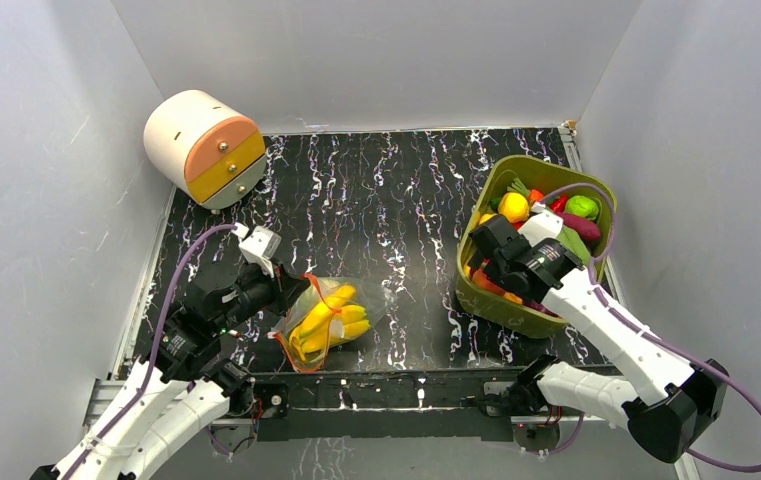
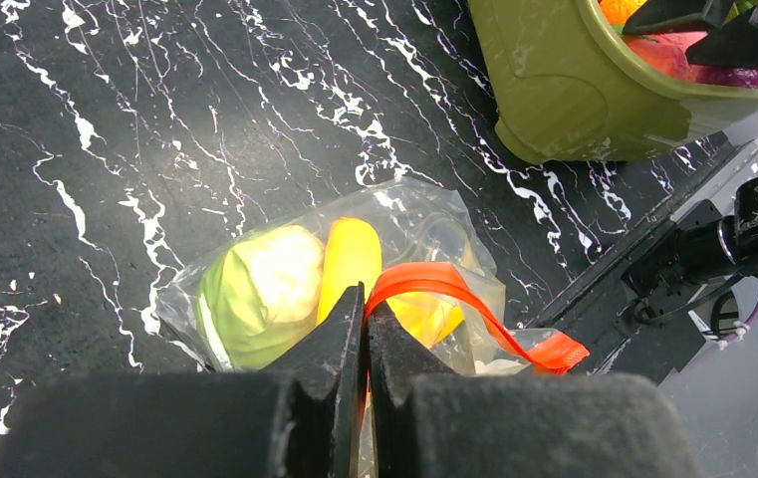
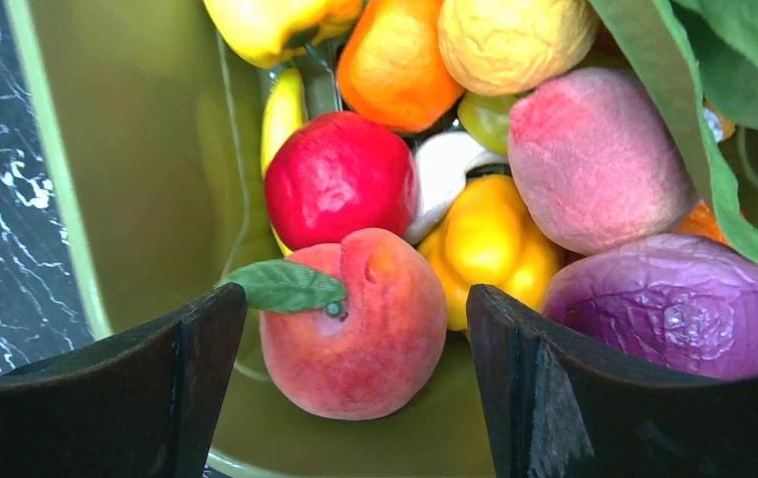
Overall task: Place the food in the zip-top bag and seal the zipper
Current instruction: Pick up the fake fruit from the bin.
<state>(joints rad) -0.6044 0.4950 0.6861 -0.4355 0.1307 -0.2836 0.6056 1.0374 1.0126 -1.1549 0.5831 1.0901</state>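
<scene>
Zip-top bag (image 1: pixel 328 318) lies by the near edge of the table (image 1: pixel 386 200).

Our black, white-veined table (image 1: pixel 386 210)
On it we see the zip-top bag (image 1: pixel 341 310) at front, an olive tub (image 1: pixel 498 305) right, a round drawer box (image 1: pixel 206 150) back-left.

Food (image 1: pixel 331 318) in zip-top bag (image 1: pixel 369 299) front left, tub (image 1: pixel 496 308) right, drawer box (image 1: pixel 206 148) rear left

No legible text, labels or numbers, none on zip-top bag (image 1: pixel 328 322), green tub (image 1: pixel 496 303), round drawer box (image 1: pixel 204 148)
</scene>
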